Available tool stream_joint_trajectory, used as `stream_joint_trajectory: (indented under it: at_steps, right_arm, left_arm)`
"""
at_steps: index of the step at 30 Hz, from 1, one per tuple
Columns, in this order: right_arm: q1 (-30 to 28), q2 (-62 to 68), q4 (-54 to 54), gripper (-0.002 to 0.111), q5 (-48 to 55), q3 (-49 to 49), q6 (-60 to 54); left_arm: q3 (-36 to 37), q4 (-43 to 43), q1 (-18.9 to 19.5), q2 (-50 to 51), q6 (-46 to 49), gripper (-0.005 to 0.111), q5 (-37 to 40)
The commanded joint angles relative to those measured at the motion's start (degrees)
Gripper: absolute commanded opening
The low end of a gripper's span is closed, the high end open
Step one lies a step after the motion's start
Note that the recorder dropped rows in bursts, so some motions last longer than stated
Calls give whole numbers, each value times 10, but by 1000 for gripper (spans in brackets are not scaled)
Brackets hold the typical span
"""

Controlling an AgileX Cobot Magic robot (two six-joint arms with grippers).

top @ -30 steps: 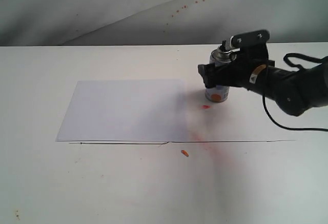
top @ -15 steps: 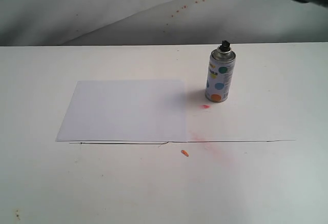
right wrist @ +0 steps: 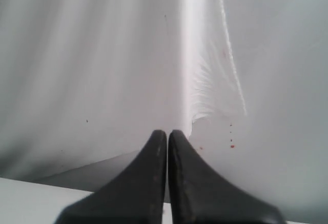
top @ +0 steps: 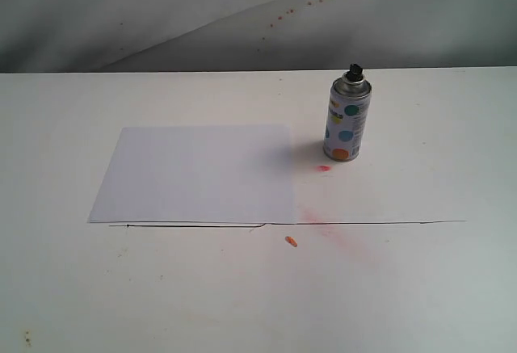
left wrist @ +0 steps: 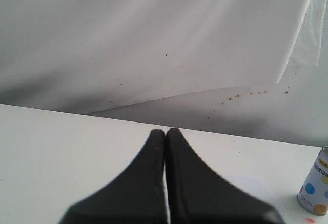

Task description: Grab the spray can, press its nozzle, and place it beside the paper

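The spray can [top: 347, 121] stands upright on the white table just right of the paper [top: 198, 173], its dotted label facing the exterior camera and its small black nozzle [top: 354, 71] on top. Part of the can [left wrist: 316, 186] also shows at the edge of the left wrist view. Neither arm appears in the exterior view. My left gripper [left wrist: 165, 131] is shut with nothing between its fingers, held over the table far from the can. My right gripper [right wrist: 167, 133] is shut and empty too, facing the backdrop.
Red-pink paint marks [top: 324, 168] stain the table below the can, with a small orange blob [top: 291, 241] nearer the front. A thin dark line [top: 275, 224] runs across the table. The curled white backdrop sheet [top: 161, 6] hangs behind.
My right gripper, which was around the can one second ago, has let go and withdrawn up and right out of the exterior view. The can stays standing in the same spot.
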Motion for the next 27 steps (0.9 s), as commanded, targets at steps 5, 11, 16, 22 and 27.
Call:
stream_joint_trajectory:
  at_steps: [5,11,16,22,27]
  right_arm:
    - [1,-25,-2,1,3,-2,0]
    - [1,-25,-9,1,-10,-2,-21]
    - [-41,-78,-10,1,94,3,-31]
    - [-176,-208,-9,1,136,105,-29]
    - [-240,-296,-6,1,136,229,-25]
  left_arm:
    - [4,2,1,-3,1,0,0]
    - [4,2,1,-3,1,0,0]
    - [4,2,1,-3,1,0,0]
    - [4,2,1,-3,1,0,0]
    - [4,2,1,-3,1,0,0]
